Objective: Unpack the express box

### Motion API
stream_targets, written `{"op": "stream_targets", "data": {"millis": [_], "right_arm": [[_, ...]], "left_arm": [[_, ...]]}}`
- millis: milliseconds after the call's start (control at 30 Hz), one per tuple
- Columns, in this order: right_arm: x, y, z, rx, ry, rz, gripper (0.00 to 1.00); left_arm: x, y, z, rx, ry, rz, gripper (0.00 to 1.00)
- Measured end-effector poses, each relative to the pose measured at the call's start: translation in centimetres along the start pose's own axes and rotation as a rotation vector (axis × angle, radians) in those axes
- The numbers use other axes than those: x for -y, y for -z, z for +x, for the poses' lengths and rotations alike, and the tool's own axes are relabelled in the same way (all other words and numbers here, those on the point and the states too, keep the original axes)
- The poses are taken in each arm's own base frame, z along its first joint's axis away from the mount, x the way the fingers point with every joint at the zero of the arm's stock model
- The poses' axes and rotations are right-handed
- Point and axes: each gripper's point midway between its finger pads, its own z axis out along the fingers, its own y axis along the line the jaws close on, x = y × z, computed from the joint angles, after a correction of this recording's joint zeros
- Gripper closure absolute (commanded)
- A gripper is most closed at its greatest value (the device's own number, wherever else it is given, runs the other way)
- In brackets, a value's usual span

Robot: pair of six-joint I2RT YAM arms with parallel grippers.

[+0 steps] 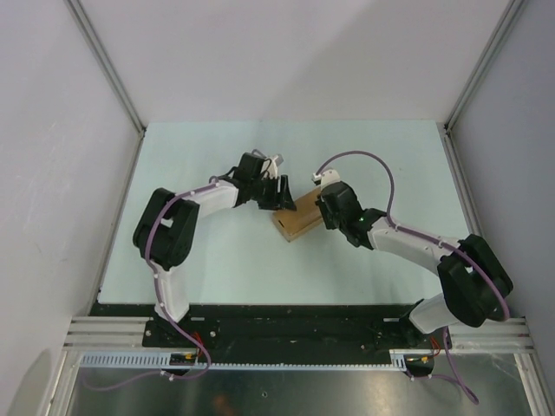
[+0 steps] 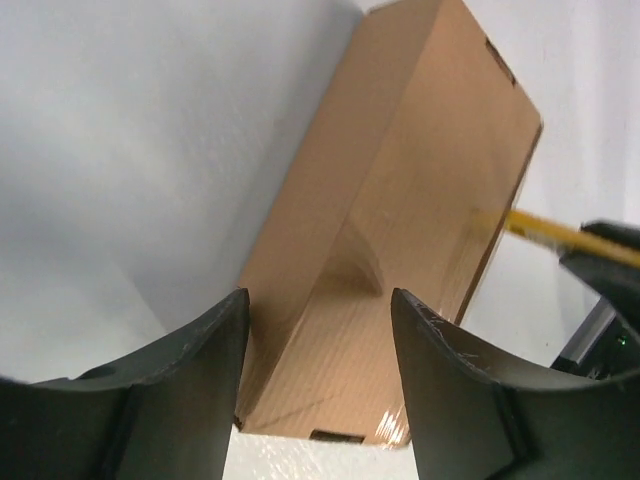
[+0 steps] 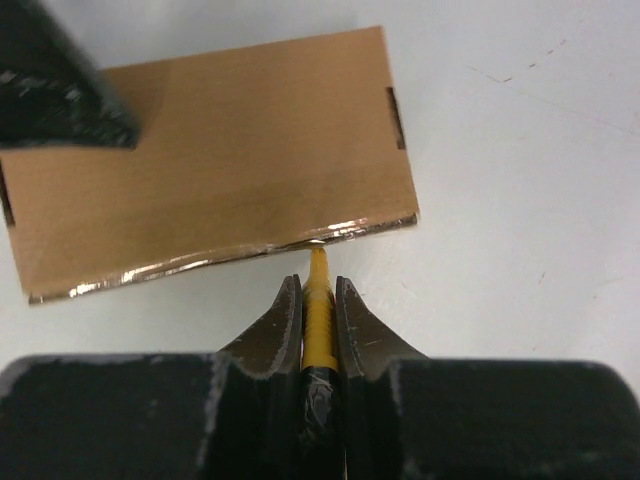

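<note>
Box [image 1: 297, 222] flat on table [image 1: 251, 260]. Right fingers [image 3: 281, 331] clamped on knife [image 3: 318, 312], tip at taped box edge. Left fingers [image 2: 190, 385] apart above box.

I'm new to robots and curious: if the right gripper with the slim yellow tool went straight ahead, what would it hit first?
The flat brown cardboard box. The right gripper is shut on the slim yellow knife, whose tip seems to touch the box's shiny taped edge.

Matt cardboard express box [image 3: 210, 150], its edge seemingly under glossy tape [image 3: 200, 262].
</note>
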Motion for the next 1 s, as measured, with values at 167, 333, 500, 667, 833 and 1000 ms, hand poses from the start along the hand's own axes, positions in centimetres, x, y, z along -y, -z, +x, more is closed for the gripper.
{"op": "stream_targets", "data": {"millis": [167,333,500,667,833,1000], "right_arm": [[1.6,-1.1,-0.9,0.036,-0.084,0.04,1.0],[3.6,-2.1,-1.9,0.077,-0.209,0.077,1.0],[4.8,-2.4,-2.9,0.116,-0.284,0.087,1.0],[5.5,-2.5,-3.0,0.125,-0.331,0.11,1.0],[6.5,-1.4,-2.9,0.118,-0.378,0.147,1.0],[7.0,0.3,-3.4,0.129,-0.419,0.152,1.0]], "left_arm": [[0.3,1.3,1.9,-0.019,0.028,0.0,0.4],[2.2,2.2,4.9,-0.064,0.057,0.028,0.39],[4.2,2.0,6.8,-0.102,0.03,0.054,0.28],[3.9,2.4,6.3,-0.076,0.019,0.029,0.2],[3.2,2.9,4.9,-0.029,0.026,-0.001,0.23],[3.1,2.5,1.7,0.024,0.042,-0.003,0.35]]}}
